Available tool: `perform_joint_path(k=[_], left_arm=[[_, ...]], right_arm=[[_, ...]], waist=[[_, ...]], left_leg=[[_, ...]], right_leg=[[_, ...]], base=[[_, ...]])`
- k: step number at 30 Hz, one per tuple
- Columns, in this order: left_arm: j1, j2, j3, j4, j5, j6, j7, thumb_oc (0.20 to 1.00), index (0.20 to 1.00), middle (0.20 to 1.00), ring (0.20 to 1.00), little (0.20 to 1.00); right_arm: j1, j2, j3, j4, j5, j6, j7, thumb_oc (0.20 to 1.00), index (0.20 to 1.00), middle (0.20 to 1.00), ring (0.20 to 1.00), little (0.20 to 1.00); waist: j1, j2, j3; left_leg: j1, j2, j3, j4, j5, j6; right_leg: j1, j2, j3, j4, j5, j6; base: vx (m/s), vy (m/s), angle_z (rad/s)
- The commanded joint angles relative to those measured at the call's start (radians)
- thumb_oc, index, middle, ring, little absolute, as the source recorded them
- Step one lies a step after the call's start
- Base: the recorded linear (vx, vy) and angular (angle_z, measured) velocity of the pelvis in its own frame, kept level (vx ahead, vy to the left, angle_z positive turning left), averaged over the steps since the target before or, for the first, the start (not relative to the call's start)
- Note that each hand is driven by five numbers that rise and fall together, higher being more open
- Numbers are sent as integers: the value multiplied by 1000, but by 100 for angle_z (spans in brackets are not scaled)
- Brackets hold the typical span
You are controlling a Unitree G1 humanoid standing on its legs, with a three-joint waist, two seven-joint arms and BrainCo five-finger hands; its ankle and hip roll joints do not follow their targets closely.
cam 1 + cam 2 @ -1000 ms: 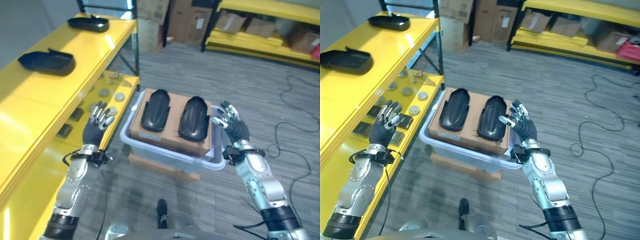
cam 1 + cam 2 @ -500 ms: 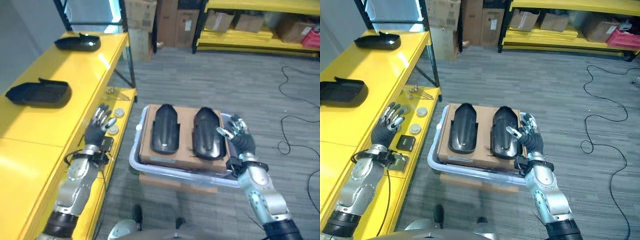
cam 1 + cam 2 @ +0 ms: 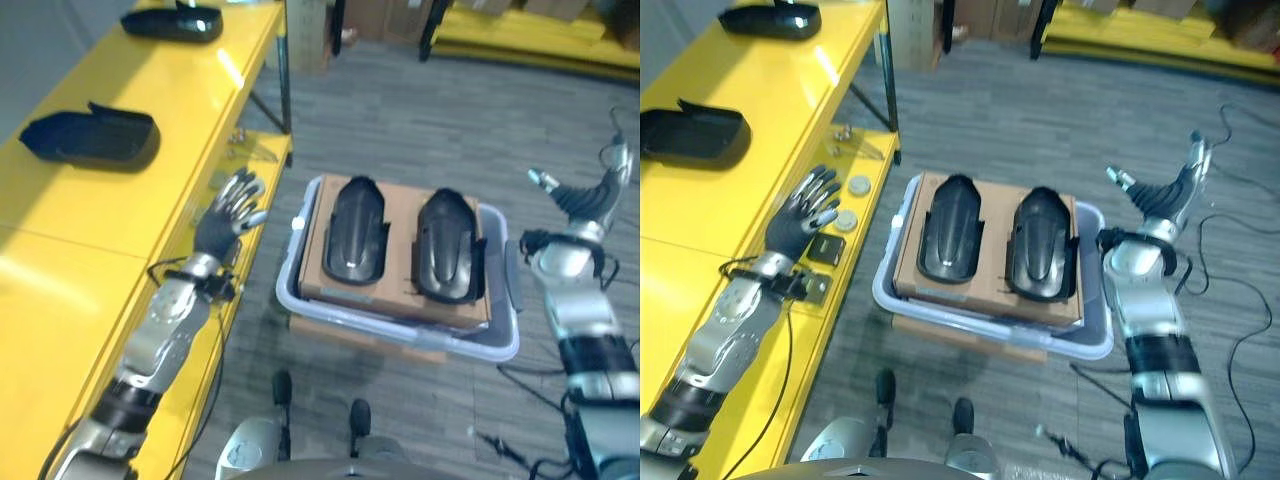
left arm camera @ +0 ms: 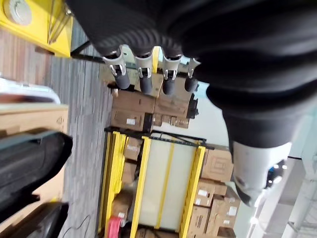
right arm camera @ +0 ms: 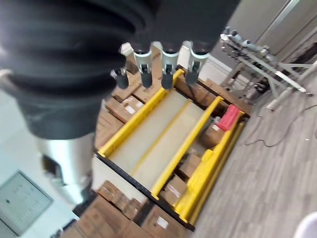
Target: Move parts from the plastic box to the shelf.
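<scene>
Right hand [image 3: 1160,205] now lifted off to 3 o'clock of box [image 3: 898,303]; left hand [image 3: 800,220] at 9 o'clock. Both hands' fingers spread, empty. Reach step: next, grasp part [image 3: 948,240] from cardboard [image 3: 990,300], carry to shelf [image 3: 740,190].

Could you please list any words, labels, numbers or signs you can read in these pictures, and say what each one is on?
None can be read.
White labels on the brown cardboard boxes on the far yellow racking: too small to read.
Small dark marks on the brown cardboard sheet under the two black moulded parts in the pale plastic box: too blurred to read.
Black parts on the yellow shelf: no print visible.
</scene>
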Motion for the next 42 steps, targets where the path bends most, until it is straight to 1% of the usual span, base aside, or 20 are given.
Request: perform_joint_path(k=[1,2,3,4,5,6,8,10,13,16,21,22,24,27,29,34,36,39,41,42], left_arm=[[-48,-7,22,5,-9,-92,17,1000,1000,1000,1000,1000],[-57,-8,21,10,-7,-96,18,1000,1000,1000,1000,1000],[-84,-14,8,20,-1,-106,24,1000,1000,1000,1000,1000],[-106,-13,-4,29,11,-114,35,1000,1000,1000,1000,1000],[-121,-9,-14,35,10,-127,43,1000,1000,1000,1000,1000],[-127,-3,-19,38,5,-133,48,1000,1000,1000,1000,1000],[-134,5,-25,52,2,-148,51,1000,1000,1000,1000,1000],[-140,9,-27,60,1,-156,48,1000,1000,1000,1000,1000],[-142,9,-31,68,4,-171,46,1000,1000,1000,1000,1000],[-136,13,-27,69,-3,-183,45,1000,1000,1000,1000,1000],[-129,15,-20,69,-12,-197,37,1000,1000,1000,1000,1000],[-123,15,-15,63,-11,-195,36,1000,1000,1000,1000,1000],[-110,9,-7,56,-5,-199,34,1000,1000,1000,1000,1000],[-93,9,3,38,-4,-199,42,1000,1000,1000,1000,1000],[-84,11,11,34,-5,-202,36,1000,1000,1000,1000,1000],[-75,17,31,25,-12,-189,23,1000,1000,1000,1000,1000],[-76,18,34,23,-9,-185,23,1000,1000,1000,1000,1000],[-91,14,30,35,-1,-192,29,1000,1000,1000,1000,1000],[-94,12,29,37,1,-193,30,1000,1000,1000,1000,1000],[-100,9,27,37,7,-192,35,1000,1000,1000,1000,1000]], right_arm=[[-53,-65,50,3,13,-54,-55,1000,1000,1000,1000,1000],[-71,-70,60,23,19,-63,-56,1000,1000,1000,1000,1000],[-115,-81,88,82,55,-83,-60,1000,1000,1000,1000,1000],[-153,-90,112,138,98,-83,-52,1000,1000,1000,1000,1000],[-185,-96,133,182,134,-96,-51,1000,1000,1000,1000,1000],[-197,-96,142,211,149,-103,-55,1000,1000,1000,1000,1000],[-216,-95,151,239,189,-103,-60,1000,1000,1000,1000,1000],[-228,-91,156,261,197,-104,-68,1000,1000,1000,1000,1000],[-235,-89,160,283,197,-89,-77,1000,1000,1000,1000,1000],[-224,-89,157,302,214,-75,-67,1000,1000,1000,1000,1000],[-202,-76,155,330,224,-71,-63,1000,1000,1000,1000,1000],[-180,-64,146,318,221,-51,-66,1000,1000,1000,1000,1000],[-140,-54,132,291,199,-21,-96,1000,1000,1000,1000,1000],[-95,-54,106,266,182,-14,-146,1000,1000,1000,1000,1000],[-68,-59,77,258,179,-25,-152,1000,1000,1000,1000,1000],[-36,-74,26,245,213,-35,-116,1000,1000,1000,1000,1000],[-30,-65,20,243,243,-43,-103,1000,1000,1000,1000,1000],[-30,-34,16,259,307,-75,-65,1000,1000,1000,1000,1000],[-32,-23,16,265,322,-83,-50,1000,1000,1000,1000,1000],[-36,-7,20,275,347,-100,-38,1000,1000,1000,1000,1000]], waist=[[25,-8,33],[24,-7,38],[27,-5,65],[30,-1,94],[33,5,120],[37,9,135],[41,15,152],[44,18,165],[46,24,181],[46,28,188],[45,33,200],[42,33,205],[34,32,208],[28,31,208],[25,29,208],[18,27,215],[18,28,217],[18,32,226],[19,33,229],[20,36,234]], left_leg=[[-34,-20,-41,127,-113,-22],[-44,-20,-42,135,-115,-22],[-77,-22,-43,158,-114,-24],[-113,-23,-44,188,-115,-27],[-146,-25,-44,214,-117,-28],[-163,-26,-46,228,-119,-29],[-188,-27,-47,240,-122,-28],[-203,-27,-49,243,-121,-27],[-216,-28,-54,235,-116,-26],[-216,-29,-55,221,-112,-24],[-215,-28,-50,205,-106,-23],[-210,-27,-46,199,-105,-22],[-201,-23,-39,192,-105,-22],[-186,-21,-34,176,-105,-21],[-181,-21,-33,172,-105,-21],[-177,-20,-26,171,-109,-20],[-176,-20,-26,169,-108,-20],[-179,-22,-26,169,-106,-19],[-180,-23,-27,170,-106,-18],[-183,-24,-26,171,-105,-18]], right_leg=[[-72,0,-74,24,54,-12],[-78,-1,-74,26,54,-12],[-97,-4,-82,34,55,-14],[-118,-8,-92,46,52,-18],[-136,-11,-100,58,49,-23],[-147,-14,-107,64,45,-26],[-166,-16,-114,72,40,-29],[-180,-17,-119,76,38,-30],[-199,-18,-121,82,37,-29],[-209,-18,-119,81,39,-27],[-220,-20,-118,86,40,-25],[-222,-20,-117,88,40,-25],[-220,-19,-113,86,42,-26],[-214,-17,-108,79,46,-24],[-215,-17,-105,80,47,-22],[-218,-18,-102,83,49,-19],[-219,-18,-103,83,49,-19],[-224,-19,-104,85,51,-20],[-225,-19,-105,85,51,-20],[-228,-21,-106,88,51,-21]], base=[[-152,-38,6],[-220,-53,12],[-190,-41,13],[-252,-49,11],[-190,-34,4],[-142,-18,3],[-89,-10,5],[-70,-6,13],[-47,4,13],[-18,10,7],[-14,9,4],[0,0,0],[0,0,0],[0,0,0],[5,1,-2],[1,-2,-5],[-2,-6,-2],[0,0,0],[0,0,0],[0,0,0]])
